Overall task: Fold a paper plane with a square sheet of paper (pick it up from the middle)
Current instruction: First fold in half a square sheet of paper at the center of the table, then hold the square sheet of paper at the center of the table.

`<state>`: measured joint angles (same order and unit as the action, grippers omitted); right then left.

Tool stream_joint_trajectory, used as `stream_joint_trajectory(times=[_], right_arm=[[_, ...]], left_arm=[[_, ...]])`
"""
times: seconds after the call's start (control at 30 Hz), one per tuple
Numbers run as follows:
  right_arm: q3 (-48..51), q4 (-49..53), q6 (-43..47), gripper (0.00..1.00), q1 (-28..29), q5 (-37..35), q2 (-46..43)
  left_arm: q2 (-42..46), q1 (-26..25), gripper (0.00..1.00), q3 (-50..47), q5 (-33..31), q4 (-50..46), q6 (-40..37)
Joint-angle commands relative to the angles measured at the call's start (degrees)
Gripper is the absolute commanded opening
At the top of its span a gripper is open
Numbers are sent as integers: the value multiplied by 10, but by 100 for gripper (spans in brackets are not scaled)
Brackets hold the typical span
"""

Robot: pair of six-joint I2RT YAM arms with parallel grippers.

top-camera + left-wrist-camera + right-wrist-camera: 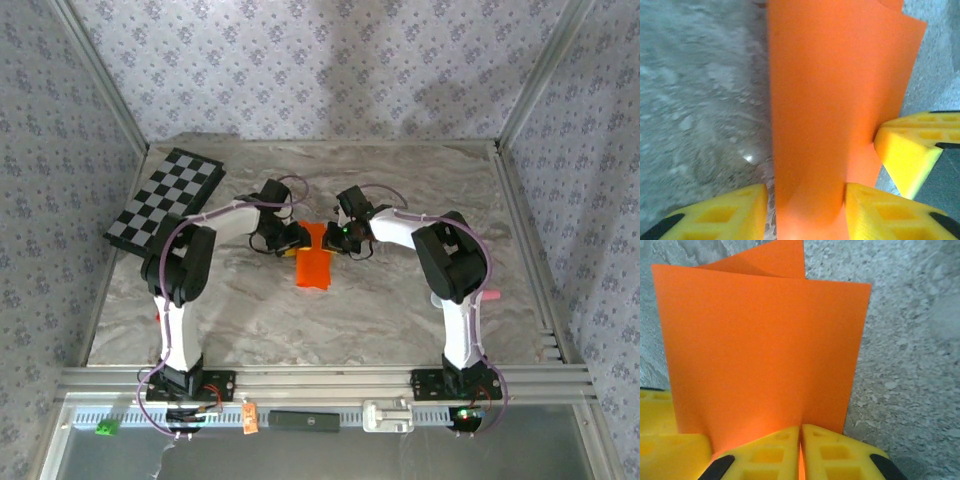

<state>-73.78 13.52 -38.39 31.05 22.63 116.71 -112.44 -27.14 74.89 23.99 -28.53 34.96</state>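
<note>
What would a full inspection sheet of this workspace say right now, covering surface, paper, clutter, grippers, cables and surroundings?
Surface: marble-look table, flat.
Job's things: orange paper, folded, mid-table, its far end between both grippers.
Clutter: checkerboard at the far left corner; small pink item at the right edge.
Grippers: left gripper fingers apart astride the paper; right gripper shut on its edge.
Cables: purple cables looped along both arms.
Surroundings: patterned walls, aluminium frame.

No readable text, label, number or sign on the square sheet of paper (760,350) or elsewhere.
</note>
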Motion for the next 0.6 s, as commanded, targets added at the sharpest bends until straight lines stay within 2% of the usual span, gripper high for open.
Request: stream_joint_trajectory(times=[0.0,0.07,0.23,0.57], right_arm=[[5,27,-25,12,4,-24,26],[4,24,-29,12,3,-21,24],[5,7,-35,15,2,-7,12],[20,-52,-61,22,-21,25,-52]], left_arm=[[34,-10,51,-15,-38,-33,14],[36,-19,55,-18,-43,-37,15],[21,-38,55,-11,-68,-48,12],[-10,-45,42,-16,-111,-42,45]])
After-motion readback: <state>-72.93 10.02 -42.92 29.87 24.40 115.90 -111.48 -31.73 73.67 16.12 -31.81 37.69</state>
